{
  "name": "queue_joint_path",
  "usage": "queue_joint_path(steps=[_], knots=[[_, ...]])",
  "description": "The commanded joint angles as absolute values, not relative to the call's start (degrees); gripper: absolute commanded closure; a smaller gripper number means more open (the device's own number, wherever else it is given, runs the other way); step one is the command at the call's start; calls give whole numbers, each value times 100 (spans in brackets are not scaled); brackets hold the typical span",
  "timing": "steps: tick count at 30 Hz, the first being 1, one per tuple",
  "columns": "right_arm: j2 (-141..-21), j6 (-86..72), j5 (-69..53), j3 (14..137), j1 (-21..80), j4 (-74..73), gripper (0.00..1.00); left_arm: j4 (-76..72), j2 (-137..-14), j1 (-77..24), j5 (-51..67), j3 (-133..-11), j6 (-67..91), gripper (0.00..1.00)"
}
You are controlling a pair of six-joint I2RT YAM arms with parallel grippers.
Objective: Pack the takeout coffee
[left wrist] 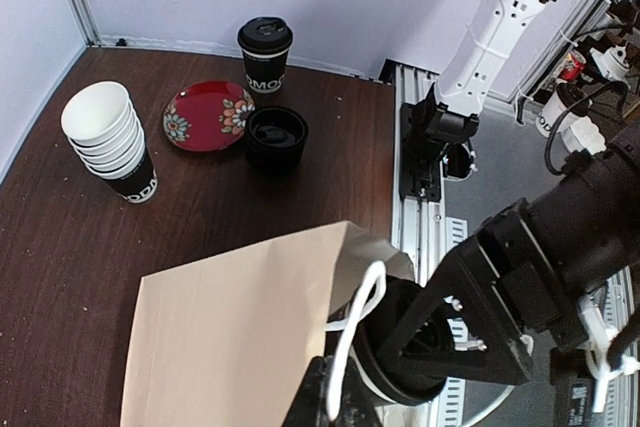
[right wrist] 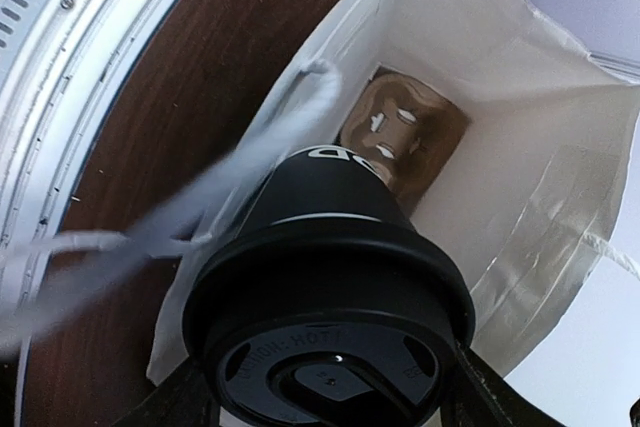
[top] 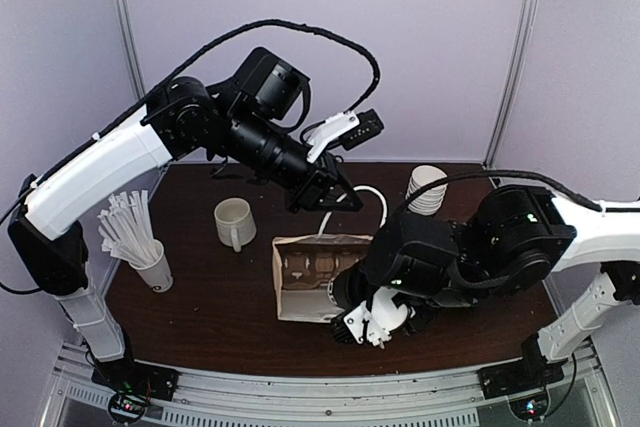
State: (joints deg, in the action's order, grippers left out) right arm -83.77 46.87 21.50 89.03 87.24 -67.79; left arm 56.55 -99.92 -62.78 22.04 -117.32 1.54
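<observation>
A black takeout coffee cup (right wrist: 330, 277) with a black lid sits between the fingers (right wrist: 490, 399) of my right gripper (right wrist: 330, 387), which is shut on it. Its base points into the mouth of a paper bag (right wrist: 520, 147). A cardboard cup carrier (right wrist: 405, 137) lies at the bag's bottom. My left gripper (left wrist: 340, 402) is shut on the bag's white handle (left wrist: 358, 312) and holds it up; in the top view that gripper (top: 328, 202) is just behind the bag (top: 300, 297). A second lidded black cup (left wrist: 265, 52) stands at the right table edge.
A red plate (left wrist: 208, 115) and a short black round object (left wrist: 276, 137) lie beside the second cup. A stack of cups (left wrist: 108, 137) stands near them. A white mug (top: 235, 222) and a cup of white sticks (top: 140, 242) stand left of the bag.
</observation>
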Motion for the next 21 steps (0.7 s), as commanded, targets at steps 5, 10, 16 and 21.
queue_joint_path(steps=[5,10,16,21], knots=[[-8298,5144,3557,8361,8666,-6066,36,5619,-9933,-6267,2281,-11664,396,100],[-8347,5174,3711,8240,8534,-5874,36,5622,-9912,-6262,2200,-11563,275,92],[-8368,4939,3240,8358,8150,-6018,36,5610,-9632,-6266,1708,-11521,61,46],[-8499,4948,3265,8310,8024,-5967,37,5466,-9238,-6262,1331,-11548,-182,29]])
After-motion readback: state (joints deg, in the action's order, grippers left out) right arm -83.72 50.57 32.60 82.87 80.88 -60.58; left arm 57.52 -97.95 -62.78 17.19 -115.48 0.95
